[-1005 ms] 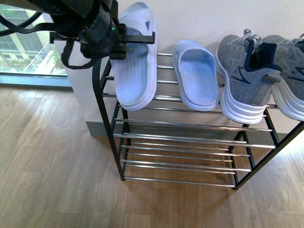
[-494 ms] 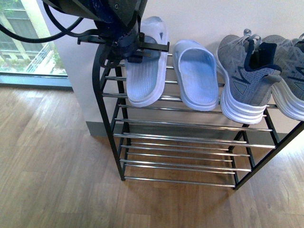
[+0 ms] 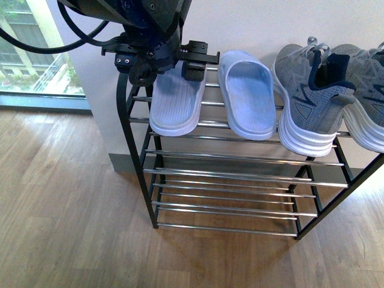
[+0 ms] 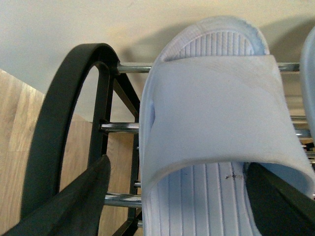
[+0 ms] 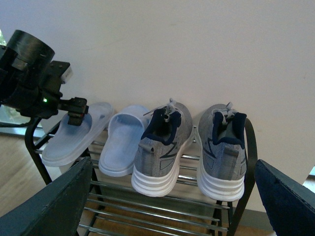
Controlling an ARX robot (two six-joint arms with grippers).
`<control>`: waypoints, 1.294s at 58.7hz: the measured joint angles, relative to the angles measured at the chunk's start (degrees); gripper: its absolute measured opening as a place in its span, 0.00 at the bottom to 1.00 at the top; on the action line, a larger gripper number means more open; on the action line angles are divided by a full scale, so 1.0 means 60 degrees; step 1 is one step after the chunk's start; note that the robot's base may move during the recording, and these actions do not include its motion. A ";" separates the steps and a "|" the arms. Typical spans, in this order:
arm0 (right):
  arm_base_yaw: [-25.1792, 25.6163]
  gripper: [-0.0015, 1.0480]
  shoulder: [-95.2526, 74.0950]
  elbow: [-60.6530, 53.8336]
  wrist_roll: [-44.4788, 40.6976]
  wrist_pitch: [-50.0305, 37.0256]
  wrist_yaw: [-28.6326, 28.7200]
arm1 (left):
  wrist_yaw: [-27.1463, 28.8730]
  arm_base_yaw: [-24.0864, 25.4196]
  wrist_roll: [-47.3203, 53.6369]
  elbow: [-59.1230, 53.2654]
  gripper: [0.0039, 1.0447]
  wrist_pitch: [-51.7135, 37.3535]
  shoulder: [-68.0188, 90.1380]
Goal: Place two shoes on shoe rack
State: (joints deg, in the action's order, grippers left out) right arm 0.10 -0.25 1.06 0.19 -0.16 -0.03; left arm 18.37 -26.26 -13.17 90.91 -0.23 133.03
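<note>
Trouble, if any comes, sits with the left pincer (image 3: 157, 60): its jaws stand spread either side of the pale blue slipper (image 3: 175, 102) on the shoe rack (image 3: 240, 174), gripping nothing, and a careless lift could drag it off the bars. Both grey sneakers (image 5: 162, 147) (image 5: 221, 147) already rest on the top tier; the right pincer (image 5: 167, 206) hangs wide open, well clear.

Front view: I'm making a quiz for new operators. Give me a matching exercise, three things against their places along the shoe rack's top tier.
Things:
1. left gripper
2. light blue slipper beside the sneakers
3. grey sneakers

Places:
A. right end of the shoe rack
B. left end, over the other light blue slipper
C. middle of the tier

Pairs: 1-B, 2-C, 3-A.
</note>
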 joint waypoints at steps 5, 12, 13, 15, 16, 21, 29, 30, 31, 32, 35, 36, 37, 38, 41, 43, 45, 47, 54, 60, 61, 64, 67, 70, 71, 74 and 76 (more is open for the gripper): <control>0.0000 0.91 0.0000 0.0000 0.0000 0.0000 -0.0004 | 0.0153 -0.0022 -0.0036 -0.0812 0.91 -0.0484 -0.0812; 0.0000 0.91 0.0000 0.0000 0.0000 0.0000 -0.0004 | 0.0237 -0.0036 -0.0076 -0.2149 0.91 -0.1373 -0.2014; 0.0000 0.91 0.0000 0.0000 0.0000 0.0000 -0.0004 | 0.0248 -0.0036 -0.0080 -0.2503 0.91 -0.1581 -0.2328; 0.0000 0.91 0.0000 0.0000 0.0000 0.0000 -0.0004 | 0.0270 -0.0036 -0.0087 -0.2867 0.91 -0.1785 -0.2645; 0.0000 0.91 0.0000 0.0000 0.0000 0.0000 -0.0004 | 0.0295 -0.0033 -0.0098 -0.3166 0.91 -0.1956 -0.2914; 0.0000 0.91 0.0000 0.0000 0.0000 0.0000 -0.0004 | 0.0342 0.0029 -0.0102 -0.4346 0.91 -0.2616 -0.3916; 0.0000 0.91 0.0000 0.0000 0.0000 0.0000 -0.0004 | 0.0375 0.0375 -0.0040 -0.6710 0.91 -0.3515 -0.6003; 0.0000 0.91 0.0000 0.0000 0.0000 0.0000 -0.0004 | 0.0375 0.0419 -0.0040 -0.6885 0.91 -0.3548 -0.6171; 0.0000 0.91 0.0000 0.0000 0.0000 0.0000 -0.0004 | 0.0382 0.0510 -0.0029 -0.7242 0.91 -0.3595 -0.6517; 0.0000 0.91 0.0000 0.0000 0.0000 0.0000 -0.0004 | 0.0386 0.0601 -0.0011 -0.7588 0.91 -0.3628 -0.6863; 0.0000 0.91 0.0000 0.0000 0.0000 0.0000 -0.0004 | 0.0390 0.0801 -0.0004 -0.8251 0.91 -0.3650 -0.7555; 0.0000 0.91 0.0000 0.0000 0.0000 0.0000 -0.0004 | 0.0361 0.0918 -0.0011 -0.8572 0.91 -0.3632 -0.7905; 0.0000 0.91 0.0000 0.0000 0.0000 0.0000 -0.0004 | 0.0291 0.1035 -0.0011 -0.8870 0.91 -0.3592 -0.8247; 0.0000 0.91 0.0000 0.0000 0.0000 0.0000 -0.0004 | 0.0277 0.1096 -0.0011 -0.9016 0.91 -0.3566 -0.8422; 0.0000 0.91 0.0000 0.0000 0.0000 0.0000 -0.0004 | 0.0270 0.1399 0.0036 -0.9712 0.91 -0.3468 -0.9264; 0.0000 0.91 0.0000 0.0000 0.0000 0.0000 -0.0004 | 0.0200 0.1588 0.0040 -1.0076 0.91 -0.3330 -0.9755; 0.0000 0.91 0.0000 0.0000 0.0000 0.0000 -0.0004 | 0.0135 0.1789 0.0055 -1.0408 0.91 -0.3155 -1.0247; 0.0000 0.91 0.0000 0.0000 0.0000 0.0000 -0.0004 | 0.0124 0.1974 0.0091 -1.0717 0.91 -0.2973 -1.0721; 0.0000 0.91 0.0000 0.0000 0.0000 0.0000 0.0000 | -0.0113 0.2652 0.0313 -1.1690 0.91 -0.2113 -1.2648; 0.0000 0.91 0.0000 0.0000 0.0000 0.0000 -0.0004 | -0.0463 0.3129 0.0430 -1.2185 0.91 -0.1446 -1.4029; 0.0000 0.91 0.0000 0.0000 0.0000 0.0000 0.0000 | -0.0590 0.3249 0.0441 -1.2276 0.91 -0.1326 -1.4309; 0.0000 0.91 0.0000 0.0000 0.0000 0.0000 -0.0004 | -0.0841 0.3552 0.0488 -1.2477 0.91 -0.1042 -1.4943; 0.0000 0.91 0.0000 0.0000 0.0000 0.0000 -0.0004 | -0.1209 0.3901 0.0459 -1.2626 0.91 -0.0699 -1.5515; 0.0000 0.91 0.0000 0.0000 0.0000 0.0000 -0.0004 | -0.1421 0.4167 0.0419 -1.2743 0.91 -0.0474 -1.5934; 0.0000 0.91 0.0000 0.0000 0.0000 0.0000 -0.0004 | -0.1432 0.4193 0.0404 -1.2757 0.91 -0.0455 -1.5981; 0.0000 0.91 0.0000 0.0000 0.0000 0.0000 -0.0004 | -0.1457 0.4273 0.0390 -1.2775 0.91 -0.0444 -1.6141; 0.0000 0.91 0.0000 0.0000 0.0000 0.0000 0.0000 | -0.1898 0.4309 0.0608 -1.2968 0.88 -0.0991 -1.6170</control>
State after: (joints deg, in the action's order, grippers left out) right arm 0.10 -0.25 1.06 0.19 -0.16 -0.03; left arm 6.98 -0.40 -9.52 13.10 -6.17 36.01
